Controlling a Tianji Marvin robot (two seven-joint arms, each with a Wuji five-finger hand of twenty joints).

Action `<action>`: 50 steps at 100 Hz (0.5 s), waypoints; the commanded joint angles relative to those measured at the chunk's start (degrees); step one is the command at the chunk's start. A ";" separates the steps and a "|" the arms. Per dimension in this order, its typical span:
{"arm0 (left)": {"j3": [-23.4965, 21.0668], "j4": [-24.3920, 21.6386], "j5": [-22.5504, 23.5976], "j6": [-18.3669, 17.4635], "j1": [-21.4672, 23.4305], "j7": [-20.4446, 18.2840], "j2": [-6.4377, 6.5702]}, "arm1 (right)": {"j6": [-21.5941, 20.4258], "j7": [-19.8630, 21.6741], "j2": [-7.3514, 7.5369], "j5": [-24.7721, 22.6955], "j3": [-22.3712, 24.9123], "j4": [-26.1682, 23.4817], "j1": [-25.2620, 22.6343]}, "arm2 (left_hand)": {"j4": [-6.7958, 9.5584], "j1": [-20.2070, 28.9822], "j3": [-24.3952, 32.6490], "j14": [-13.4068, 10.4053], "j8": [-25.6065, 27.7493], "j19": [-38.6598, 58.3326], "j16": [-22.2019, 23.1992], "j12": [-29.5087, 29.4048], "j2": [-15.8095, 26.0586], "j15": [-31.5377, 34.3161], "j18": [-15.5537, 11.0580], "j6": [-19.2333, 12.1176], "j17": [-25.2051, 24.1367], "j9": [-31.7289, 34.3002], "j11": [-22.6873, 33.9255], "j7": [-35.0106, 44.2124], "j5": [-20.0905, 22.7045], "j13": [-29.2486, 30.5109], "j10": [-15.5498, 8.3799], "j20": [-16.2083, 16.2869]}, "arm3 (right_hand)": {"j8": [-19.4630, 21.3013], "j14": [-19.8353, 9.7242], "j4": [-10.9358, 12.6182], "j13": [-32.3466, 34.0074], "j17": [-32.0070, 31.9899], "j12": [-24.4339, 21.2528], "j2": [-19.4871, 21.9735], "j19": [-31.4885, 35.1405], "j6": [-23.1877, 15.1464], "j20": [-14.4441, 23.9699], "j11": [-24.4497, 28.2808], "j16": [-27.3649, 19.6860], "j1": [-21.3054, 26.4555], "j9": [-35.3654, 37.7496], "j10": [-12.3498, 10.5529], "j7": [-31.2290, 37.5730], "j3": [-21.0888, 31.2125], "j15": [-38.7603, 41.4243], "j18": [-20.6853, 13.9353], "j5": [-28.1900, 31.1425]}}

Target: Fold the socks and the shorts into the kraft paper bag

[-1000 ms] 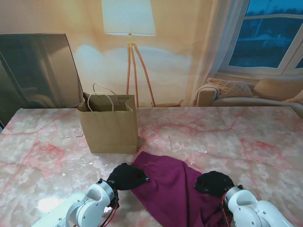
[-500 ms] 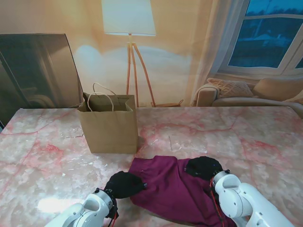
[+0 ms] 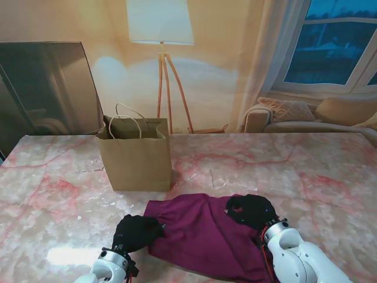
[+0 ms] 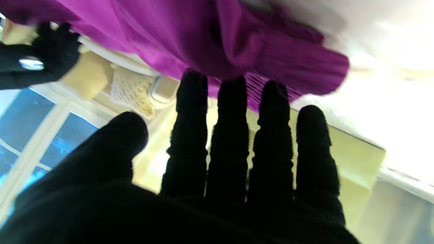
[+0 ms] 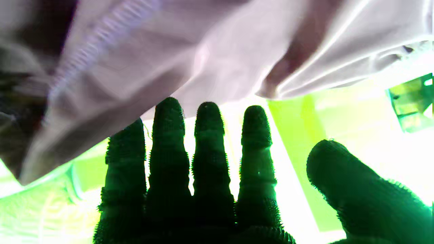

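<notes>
Fingers (image 4: 230, 135) of both hands lie straight and loosely spread, gripping nothing, as the left hand (image 3: 136, 233) has slid outward and the shorts (image 3: 200, 233) between them spread flatter, near the kraft paper bag (image 3: 135, 156); folding seems barely begun.

No readable text, labels or numbers anywhere.

The pink-veined marble table (image 3: 306, 171) carries a kraft paper bag (image 3: 136, 159), standing upright, and purple shorts (image 3: 197, 233), lying crumpled nearer to me, apart from the bag.
</notes>
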 commanded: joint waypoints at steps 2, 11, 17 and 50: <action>-0.81 -0.75 -0.75 0.51 0.85 0.69 -0.61 | -0.61 0.50 -0.04 -0.91 0.36 -1.74 -1.12 | -2.32 -0.12 1.77 1.34 0.37 1.69 1.15 1.09 -2.62 1.69 0.83 -0.88 0.43 1.34 1.24 1.68 0.93 1.58 1.49 1.17 | 0.86 -1.73 1.47 -1.15 -1.02 -0.39 -0.19 -1.22 -1.28 0.71 0.04 -0.20 -2.49 -2.03 -1.33 0.42 -1.49 -1.89 -1.62 -2.28; -1.52 -0.88 -0.86 1.78 1.55 3.21 -1.16 | -1.00 1.07 0.13 -1.74 1.18 -2.62 -2.00 | -3.51 0.48 2.98 1.53 0.47 2.81 2.13 1.86 -4.97 2.87 1.61 -1.27 1.34 2.23 2.01 3.84 0.99 2.41 1.52 1.64 | 0.90 -1.81 1.51 -1.17 -1.05 -0.35 -0.26 -1.50 -1.54 0.75 0.13 -0.12 -2.56 -2.08 -1.58 0.51 -1.82 -2.09 -1.77 -2.23; -1.97 -1.24 -0.73 3.55 2.09 4.41 -1.45 | -1.10 1.63 0.22 -1.89 1.52 -2.78 -2.37 | -4.28 1.40 3.44 1.70 0.89 3.46 2.74 2.41 -6.92 3.69 2.09 -1.44 2.00 2.65 2.56 5.48 0.47 2.90 1.64 1.88 | 0.92 -1.84 1.51 -1.31 -1.17 -0.37 -0.25 -1.72 -1.82 0.76 0.09 -0.10 -2.46 -2.23 -1.59 0.54 -1.93 -2.26 -1.84 -2.22; -2.53 -1.66 3.11 13.84 2.24 2.91 -1.16 | -1.76 1.89 0.23 -1.11 2.39 -2.00 -3.46 | -3.66 0.00 2.70 1.10 2.09 2.17 7.56 8.82 -9.37 2.25 2.60 5.82 -1.31 -5.83 5.09 -5.92 -12.84 -4.11 1.95 1.89 | 0.96 -2.44 1.34 -1.42 -1.63 -0.57 -0.31 -2.47 -2.31 0.99 -0.22 0.01 -2.10 -1.73 -1.99 0.65 -2.32 -2.77 -1.52 -1.83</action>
